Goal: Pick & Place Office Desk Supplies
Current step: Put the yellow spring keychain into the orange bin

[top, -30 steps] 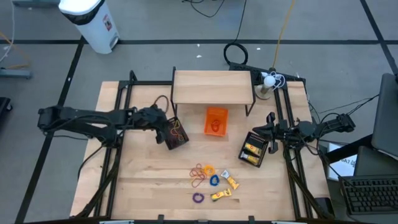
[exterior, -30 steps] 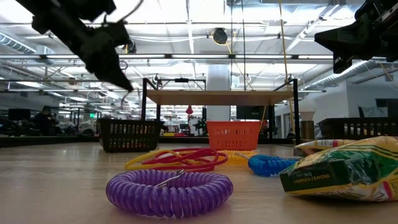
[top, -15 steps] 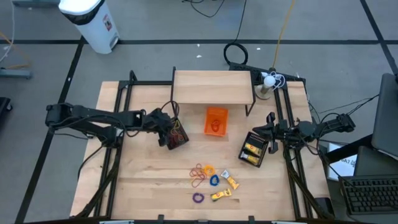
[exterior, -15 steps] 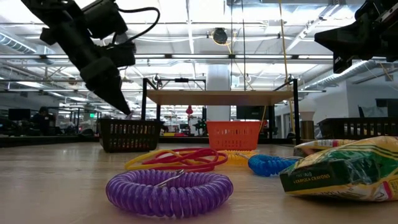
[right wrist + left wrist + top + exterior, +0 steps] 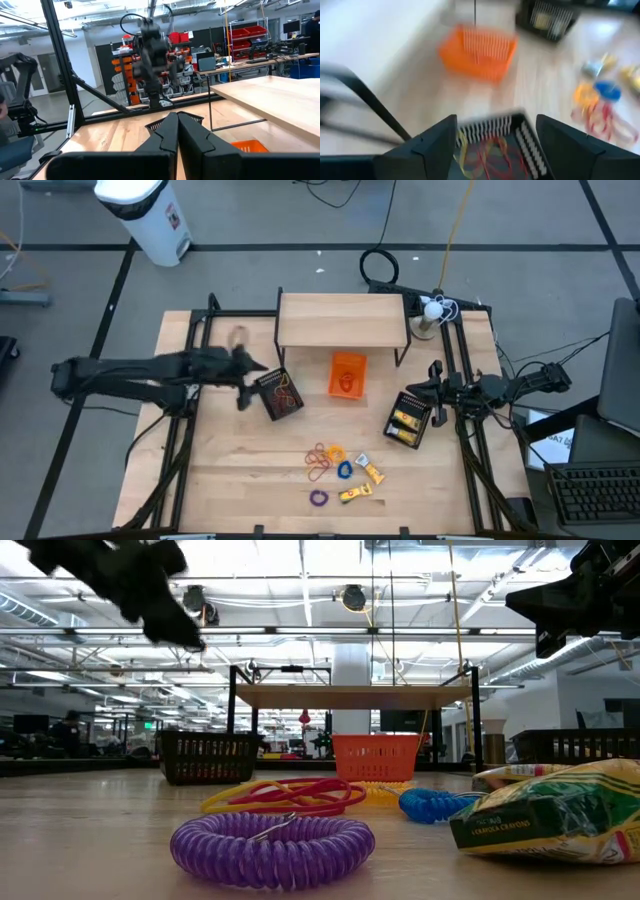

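Rubber bands [image 5: 284,392] lie in the black basket [image 5: 279,393] just beside our spread left claw [image 5: 243,380]; more supplies [image 5: 338,468] close together on the table [image 5: 230,480]. Right claw [image 5: 437,392] pressed together.

One camera looks straight down on the whole table [image 5: 230,470]; another sits low on the tabletop, looking level across it. Each arm carries a camera looking out past its jaws, and both show the orange basket [image 5: 479,51].
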Robot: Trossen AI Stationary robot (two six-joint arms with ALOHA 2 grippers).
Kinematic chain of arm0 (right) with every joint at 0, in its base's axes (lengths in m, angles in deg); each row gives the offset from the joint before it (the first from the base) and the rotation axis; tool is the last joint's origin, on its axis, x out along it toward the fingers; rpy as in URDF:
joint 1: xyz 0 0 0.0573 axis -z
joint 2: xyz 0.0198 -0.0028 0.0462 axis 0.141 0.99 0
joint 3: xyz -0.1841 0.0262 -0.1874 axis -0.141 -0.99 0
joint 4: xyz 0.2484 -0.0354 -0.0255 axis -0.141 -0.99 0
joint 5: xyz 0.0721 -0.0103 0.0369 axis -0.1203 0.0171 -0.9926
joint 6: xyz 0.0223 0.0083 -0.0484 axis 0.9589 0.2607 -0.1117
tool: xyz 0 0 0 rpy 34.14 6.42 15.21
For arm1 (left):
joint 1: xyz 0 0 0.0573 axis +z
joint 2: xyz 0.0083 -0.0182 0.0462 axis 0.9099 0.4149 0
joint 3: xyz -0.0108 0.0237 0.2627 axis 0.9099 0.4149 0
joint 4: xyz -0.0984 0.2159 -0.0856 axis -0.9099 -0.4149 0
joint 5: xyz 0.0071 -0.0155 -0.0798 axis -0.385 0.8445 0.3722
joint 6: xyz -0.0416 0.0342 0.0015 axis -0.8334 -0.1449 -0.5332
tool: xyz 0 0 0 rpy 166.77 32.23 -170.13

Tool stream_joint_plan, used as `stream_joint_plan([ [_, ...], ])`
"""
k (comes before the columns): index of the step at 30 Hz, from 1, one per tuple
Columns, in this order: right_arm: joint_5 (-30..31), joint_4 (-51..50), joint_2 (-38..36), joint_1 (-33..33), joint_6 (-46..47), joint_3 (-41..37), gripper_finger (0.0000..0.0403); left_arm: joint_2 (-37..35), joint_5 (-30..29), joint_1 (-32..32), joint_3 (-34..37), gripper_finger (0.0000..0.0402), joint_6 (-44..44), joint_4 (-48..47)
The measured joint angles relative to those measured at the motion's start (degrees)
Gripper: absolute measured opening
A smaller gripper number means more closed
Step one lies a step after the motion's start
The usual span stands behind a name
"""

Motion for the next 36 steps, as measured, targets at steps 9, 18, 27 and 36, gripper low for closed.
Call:
stream_joint_plan([
  [9, 0.0, 0.0, 0.0, 0.0, -0.1, 0.0, 0.0000, -26.7, -2.1, 0.0, 2.8, 0.0031, 3.5, 1.4],
  [18, 0.0, 0.0, 0.0, 0.0, 0.0, 0.0, 0.0000, -42.8, -5.0, 0.0, 10.5, 0.0005, 1.5, -0.5],
  [27, 0.1, 0.0, 0.0, 0.0, 0.4, 0.0, 0.0000, -45.5, -6.3, 0.0, 20.2, 0.0002, 2.8, 3.0],
  [36, 0.1, 0.0, 0.0, 0.0, 0.4, 0.0, 0.0000, -45.4, -0.7, -0.1, 24.8, 0.0002, 3.1, 6.1],
])
